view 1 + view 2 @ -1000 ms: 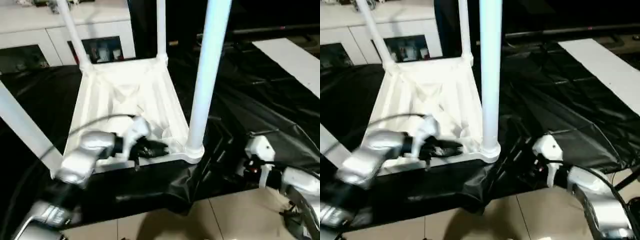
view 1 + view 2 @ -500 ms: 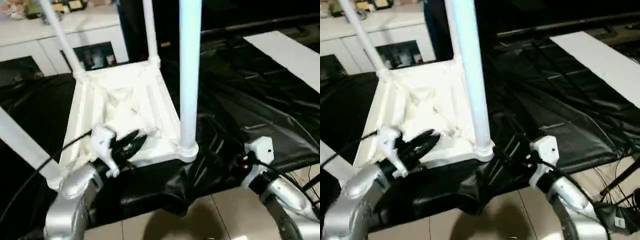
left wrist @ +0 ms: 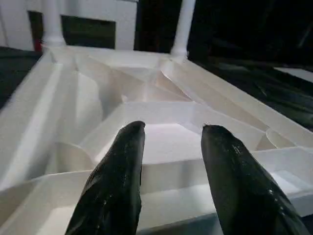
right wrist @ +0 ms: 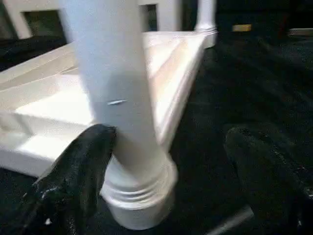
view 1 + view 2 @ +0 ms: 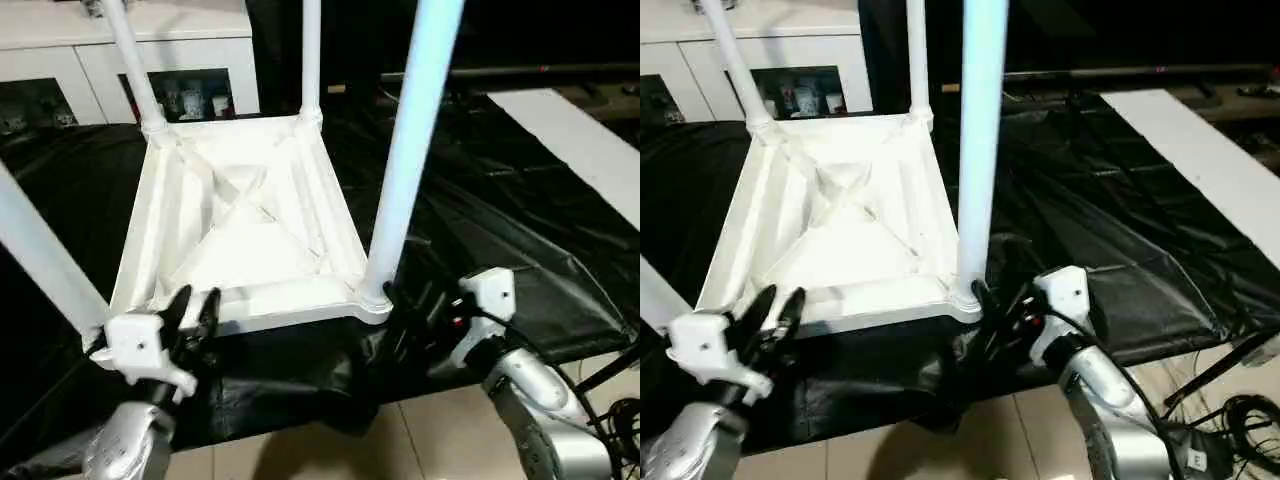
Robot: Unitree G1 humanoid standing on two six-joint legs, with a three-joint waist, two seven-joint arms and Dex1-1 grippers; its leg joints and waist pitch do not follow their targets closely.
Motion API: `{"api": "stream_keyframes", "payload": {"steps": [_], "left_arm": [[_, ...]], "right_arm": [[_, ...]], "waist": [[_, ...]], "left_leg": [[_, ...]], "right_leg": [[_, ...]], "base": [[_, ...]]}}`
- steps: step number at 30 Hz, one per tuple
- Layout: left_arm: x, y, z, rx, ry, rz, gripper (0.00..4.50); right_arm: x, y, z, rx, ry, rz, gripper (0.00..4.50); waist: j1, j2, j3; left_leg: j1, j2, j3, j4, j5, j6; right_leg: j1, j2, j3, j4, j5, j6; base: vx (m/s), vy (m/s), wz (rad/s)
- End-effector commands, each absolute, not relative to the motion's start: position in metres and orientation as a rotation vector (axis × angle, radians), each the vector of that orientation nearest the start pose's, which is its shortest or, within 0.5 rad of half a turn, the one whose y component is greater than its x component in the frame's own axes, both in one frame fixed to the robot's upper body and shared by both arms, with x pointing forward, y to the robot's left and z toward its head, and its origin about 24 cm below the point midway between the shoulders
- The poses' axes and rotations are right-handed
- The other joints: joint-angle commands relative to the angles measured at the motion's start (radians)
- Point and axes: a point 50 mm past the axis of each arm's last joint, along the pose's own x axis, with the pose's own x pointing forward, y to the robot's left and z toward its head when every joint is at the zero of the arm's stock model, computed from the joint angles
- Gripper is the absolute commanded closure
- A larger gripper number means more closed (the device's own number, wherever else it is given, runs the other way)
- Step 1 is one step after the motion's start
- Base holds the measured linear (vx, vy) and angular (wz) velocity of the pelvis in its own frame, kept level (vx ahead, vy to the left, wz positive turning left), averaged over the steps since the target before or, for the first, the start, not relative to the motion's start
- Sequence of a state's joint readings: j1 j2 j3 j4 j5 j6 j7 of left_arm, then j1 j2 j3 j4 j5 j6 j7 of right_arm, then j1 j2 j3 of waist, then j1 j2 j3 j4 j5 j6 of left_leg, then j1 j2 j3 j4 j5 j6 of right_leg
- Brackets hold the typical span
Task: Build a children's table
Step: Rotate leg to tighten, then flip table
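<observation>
**Left eye view: upturned children's table, four legs fitted**

Left eye view entry. Children's table [image 5: 245, 225]: white plastic, lying upside down on black sheeting [image 5: 520, 250], ribbed X-braced underside facing up, placed centre-left in the scene. Four white tube legs standing up from the round corner sockets: far-left leg [image 5: 132, 60], far-right leg [image 5: 311, 55], near-right leg [image 5: 410, 150], near-left leg [image 5: 40, 255] leaning out toward the left edge.

Left gripper [image 5: 193, 308]: at the near-left part of the tabletop, just before its near rim, between the near-left leg and the middle of that rim. Black fingers [image 3: 115, 186] parted, nothing between them, pointing over the rim toward the ribbed underside. White wrist housing just behind, silver forearm below.

Right gripper [image 4: 166, 181]: at the near-right corner, fingers spread wide. One finger [image 4: 80, 166] close against the base of the near-right leg just above its socket collar, contact not certain; the other well apart over the black sheeting. Leg not pinched.

Surroundings: white cabinet [image 5: 120, 50] with glass doors at far left, small items behind the glass. White panel [image 5: 580, 140] lying at far right on the sheeting. Tiled floor [image 5: 400, 445] at the near edge, cables [image 5: 1230, 420] at near right.
</observation>
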State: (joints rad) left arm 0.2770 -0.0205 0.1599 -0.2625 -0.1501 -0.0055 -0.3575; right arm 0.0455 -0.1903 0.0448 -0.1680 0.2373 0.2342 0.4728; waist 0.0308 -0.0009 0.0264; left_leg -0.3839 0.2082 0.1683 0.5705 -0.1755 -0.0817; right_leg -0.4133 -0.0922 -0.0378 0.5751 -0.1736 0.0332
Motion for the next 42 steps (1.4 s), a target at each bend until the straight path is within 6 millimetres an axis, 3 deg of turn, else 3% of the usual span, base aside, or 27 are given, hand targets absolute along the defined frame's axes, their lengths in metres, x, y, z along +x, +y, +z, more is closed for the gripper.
{"api": "stream_keyframes", "payload": {"steps": [1,2,4,6,7,8,9,10,11,12,13,14,15,16,17,18,19,20,21,22,23,26,31,32,35,37,42], "left_arm": [[0.191,0.183,0.048,-0.094,-0.025,-0.136,2.42],[0.191,0.183,0.049,-0.085,-0.023,-0.142,2.42],[0.191,0.182,0.049,-0.079,-0.018,-0.15,2.42],[0.194,0.181,0.05,-0.053,-0.015,-0.179,2.42],[0.195,0.181,0.05,-0.051,-0.012,-0.176,2.42],[0.197,0.18,0.05,-0.052,-0.015,-0.178,2.42],[0.197,0.18,0.05,-0.052,-0.017,-0.18,2.42],[0.198,0.179,0.051,-0.051,-0.018,-0.183,2.42],[0.199,0.179,0.051,-0.05,-0.018,-0.184,2.42],[0.2,0.179,0.051,-0.05,-0.018,-0.184,2.42],[0.2,0.18,0.052,-0.05,-0.018,-0.182,2.42],[0.202,0.181,0.052,-0.044,-0.015,-0.173,2.42],[0.202,0.181,0.052,-0.043,-0.014,-0.172,2.42],[0.203,0.183,0.053,-0.03,-0.018,-0.165,2.42],[0.204,0.183,0.053,-0.028,-0.019,-0.163,2.42],[0.204,0.185,0.054,-0.017,-0.022,-0.149,2.42],[0.205,0.187,0.053,0.0,-0.014,-0.126,2.42],[0.205,0.188,0.053,0.003,-0.013,-0.12,2.42],[0.206,0.192,0.051,0.024,0.007,-0.081,2.42],[0.206,0.193,0.051,0.028,0.012,-0.073,2.42],[0.207,0.196,0.05,0.017,0.013,-0.039,2.42],[0.206,0.208,0.052,0.039,0.008,0.061,2.42],[0.204,0.22,0.056,0.047,-0.01,0.152,2.04],[0.204,0.224,0.059,0.028,-0.033,0.178,2.04],[0.205,0.226,0.062,0.013,-0.047,0.19,1.74],[0.211,0.226,0.064,0.011,-0.046,0.188,1.54],[0.233,0.227,0.068,-0.012,-0.039,0.164,1.12]], "right_arm": [[0.234,-0.142,0.053,0.064,0.101,0.582,0.48],[0.233,-0.142,0.054,0.063,0.093,0.586,0.48],[0.233,-0.142,0.055,0.069,0.095,0.586,0.48],[0.233,-0.142,0.05,0.099,0.127,0.557,0.48],[0.232,-0.142,0.049,0.098,0.129,0.555,0.48],[0.231,-0.142,0.049,0.097,0.124,0.562,0.48],[0.23,-0.142,0.049,0.098,0.122,0.564,0.48],[0.229,-0.141,0.049,0.098,0.119,0.567,0.48],[0.229,-0.141,0.048,0.1,0.119,0.566,0.48],[0.229,-0.141,0.048,0.102,0.119,0.565,0.48],[0.229,-0.14,0.048,0.103,0.119,0.565,0.48],[0.229,-0.139,0.047,0.101,0.122,0.569,0.48],[0.23,-0.139,0.047,0.1,0.123,0.569,0.48],[0.23,-0.138,0.046,0.1,0.126,0.572,0.48],[0.23,-0.138,0.046,0.099,0.126,0.572,0.48],[0.231,-0.138,0.045,0.093,0.131,0.57,0.48],[0.231,-0.138,0.044,0.09,0.134,0.569,0.48],[0.231,-0.138,0.044,0.09,0.134,0.569,0.48],[0.233,-0.138,0.044,0.087,0.135,0.573,0.48],[0.233,-0.137,0.044,0.087,0.135,0.574,0.48],[0.234,-0.136,0.044,0.086,0.134,0.582,0.48],[0.237,-0.133,0.042,0.067,0.144,0.6,0.48],[0.239,-0.13,0.042,0.059,0.142,0.611,0.48],[0.242,-0.128,0.043,0.061,0.135,0.617,0.48],[0.244,-0.124,0.045,0.071,0.122,0.631,0.48],[0.247,-0.118,0.047,0.086,0.114,0.659,0.48],[0.256,-0.108,0.05,0.1,0.106,0.7,0.48]], "waist": [[0.006,0.006,-0.037],[0.012,0.003,-0.04],[0.016,0.004,-0.048],[0.021,0.012,-0.074],[0.025,0.012,-0.079],[0.024,0.013,-0.068],[0.024,0.02,-0.061],[0.014,0.022,-0.037],[0.004,0.027,-0.027],[-0.025,0.04,0.004],[-0.031,0.055,0.019],[0.095,0.077,0.015],[0.089,0.068,0.003],[0.049,-0.024,-0.04],[0.065,-0.027,0.012],[0.077,-0.012,0.001],[0.092,0.007,-0.003],[0.092,0.02,-0.016],[0.075,0.021,-0.014],[0.071,0.03,-0.019],[0.065,0.038,-0.018],[0.058,0.036,-0.016],[0.05,0.029,-0.024],[0.053,0.021,-0.028],[0.057,0.022,-0.031],[0.062,0.014,-0.032],[0.067,0.019,-0.037]], "left_leg": [[0.008,0.016,0.002,-0.077,-0.386,0.012],[-0.008,0.013,0.006,-0.068,-0.245,0.037],[-0.017,0.005,0.015,-0.05,-0.079,0.09],[-0.037,-0.019,0.021,-0.007,0.2,0.219],[-0.04,-0.021,0.021,0.0,0.224,0.249],[-0.05,-0.016,0.024,-0.012,-0.033,0.258],[-0.042,-0.01,0.021,-0.02,-0.176,0.224],[-0.013,-0.001,0.013,-0.028,-0.465,0.121],[0.009,-0.001,0.005,-0.029,-0.582,0.065],[0.053,0.001,-0.013,-0.038,-0.791,-0.005],[0.018,0.022,-0.015,-0.099,-0.883,-0.015],[-0.114,0.04,0.063,-0.192,-1.011,-0.052],[-0.098,0.049,0.053,-0.177,-0.909,-0.01],[0.018,0.034,0.016,-0.021,-0.57,-0.042],[0.055,-0.007,0.007,0.137,-0.372,-0.021],[-0.045,-0.028,-0.061,0.112,-0.07,0.046],[-0.011,0.005,-0.055,0.029,-0.116,-0.005],[0.009,0.019,-0.055,0.001,-0.155,-0.027],[0.024,0.02,-0.048,-0.031,-0.316,-0.041],[0.024,0.019,-0.049,-0.04,-0.352,-0.041],[0.017,0.02,-0.048,-0.059,-0.397,-0.041],[0.016,0.018,-0.047,-0.069,-0.432,-0.047],[0.004,0.014,-0.042,-0.068,-0.335,-0.027],[0.0,0.013,-0.041,-0.064,-0.291,-0.016],[0.006,0.013,-0.035,-0.059,-0.254,-0.006],[0.007,0.015,-0.031,-0.055,-0.205,0.011],[0.013,0.011,-0.03,-0.052,-0.177,0.008]], "right_leg": [[0.028,-0.012,0.021,-0.08,-0.322,-0.066],[0.027,-0.005,0.021,-0.069,-0.14,-0.105],[0.018,0.004,0.015,-0.059,0.049,-0.156],[0.0,0.021,-0.005,-0.036,0.34,-0.241],[-0.005,0.019,-0.01,-0.036,0.357,-0.255],[-0.011,0.006,-0.017,-0.077,0.026,-0.246],[-0.013,0.001,-0.021,-0.088,-0.169,-0.221],[-0.031,0.003,-0.034,-0.114,-0.553,-0.113],[-0.041,0.007,-0.048,-0.129,-0.692,-0.047],[-0.052,0.049,-0.131,-0.187,-0.815,0.071],[-0.004,0.07,-0.167,-0.142,-0.723,0.064],[0.12,0.033,-0.108,0.17,-0.28,-0.067],[0.133,0.014,-0.045,0.177,-0.347,-0.039],[0.057,-0.063,0.045,0.051,-0.759,0.066],[-0.049,-0.155,0.065,-0.13,-1.12,0.061],[0.058,-0.152,0.119,-0.094,-1.022,0.033],[0.048,-0.099,0.068,-0.064,-0.816,-0.027],[0.045,-0.065,0.055,-0.035,-0.616,-0.06],[0.041,-0.014,0.039,-0.009,-0.4,-0.108],[0.052,-0.016,0.039,-0.005,-0.346,-0.124],[0.063,-0.021,0.035,-0.018,-0.294,-0.142],[0.068,-0.029,0.033,-0.033,-0.325,-0.128],[0.077,-0.033,0.032,-0.037,-0.242,-0.114],[0.081,-0.035,0.031,-0.03,-0.198,-0.119],[0.076,-0.033,0.032,-0.031,-0.14,-0.125],[0.078,-0.033,0.033,-0.026,-0.075,-0.127],[0.077,-0.029,0.031,-0.016,-0.005,-0.139]], "base": [[0.0,0.0,0.0],[0.0,0.0,0.0],[0.0,0.0,0.0],[0.0,0.0,0.0],[0.0,0.0,0.0],[0.0,0.0,0.0],[-0.075,0.033,-0.03],[-0.108,0.044,-0.04],[-0.108,0.044,-0.04],[-0.141,0.037,-0.09],[0.0,0.0,0.0],[0.0,0.0,0.0],[-0.079,-0.024,-0.08],[-0.101,-0.133,-0.03],[-0.101,-0.133,-0.03],[-0.017,-0.078,-0.14],[0.0,0.0,0.0],[0.0,0.0,0.0],[-0.079,0.007,0.18],[-0.105,0.016,0.12],[-0.105,0.016,0.12],[-0.01,0.022,-0.04],[0.0,0.0,0.0],[0.0,0.0,0.0],[0.0,0.0,0.0],[0.0,0.0,0.0],[0.0,0.0,0.0]]}}
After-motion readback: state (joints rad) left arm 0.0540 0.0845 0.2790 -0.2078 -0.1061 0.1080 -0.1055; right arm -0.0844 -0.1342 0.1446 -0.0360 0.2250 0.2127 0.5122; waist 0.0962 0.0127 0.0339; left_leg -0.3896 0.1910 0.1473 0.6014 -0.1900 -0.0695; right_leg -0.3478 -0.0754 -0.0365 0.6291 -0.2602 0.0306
